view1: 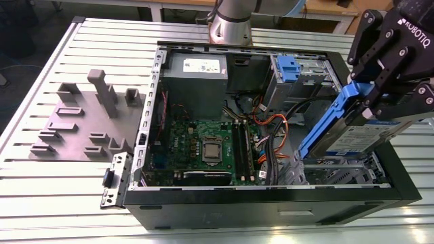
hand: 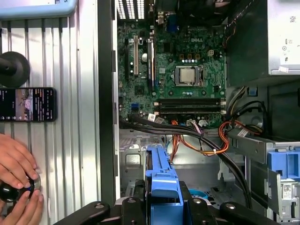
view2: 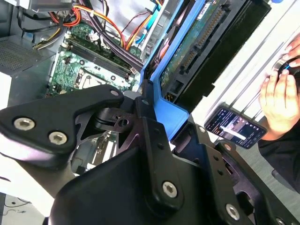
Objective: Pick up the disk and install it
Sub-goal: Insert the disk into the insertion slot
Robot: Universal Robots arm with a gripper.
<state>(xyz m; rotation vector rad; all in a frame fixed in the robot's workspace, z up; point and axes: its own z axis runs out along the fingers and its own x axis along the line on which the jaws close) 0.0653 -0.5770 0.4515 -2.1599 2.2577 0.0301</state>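
- Exterior view, right side of the frame: the gripper [view1: 379, 104] is clamped on the disk [view1: 359, 137], which hangs tilted in the air with its blue carrier rail running down and to the left, toward the right part of the open computer case [view1: 271, 203]; the pick-up part looks done
- Second wrist view, centre of the frame: the fingers [view2: 140, 117] close on the blue end tab of the disk [view2: 197, 47], whose green circuit board and connector face the camera toward the upper right; the grip reads as firm, though that is a judgement
- First wrist view, bottom centre: the blue carrier of the disk [hand: 161, 183] sits between the jaws, with the motherboard [hand: 178, 75] above it in the frame and the metal drive bay [hand: 136, 159] just beside its tip
- Installation is not finished: the disk is raised above the case and not seated in any bay; I judge the task at roughly its middle
- Upper right of the exterior view: another blue-tabbed drive carrier [view1: 288, 68] sits in its cage inside the case
- Left of the exterior view: the grey slotted holder [view1: 88, 122] lies on the table [view1: 40, 188], well apart from the gripper
- Lower left of the first wrist view: a person's hand [hand: 16, 161] rests on a knob, near a phone [hand: 28, 104]
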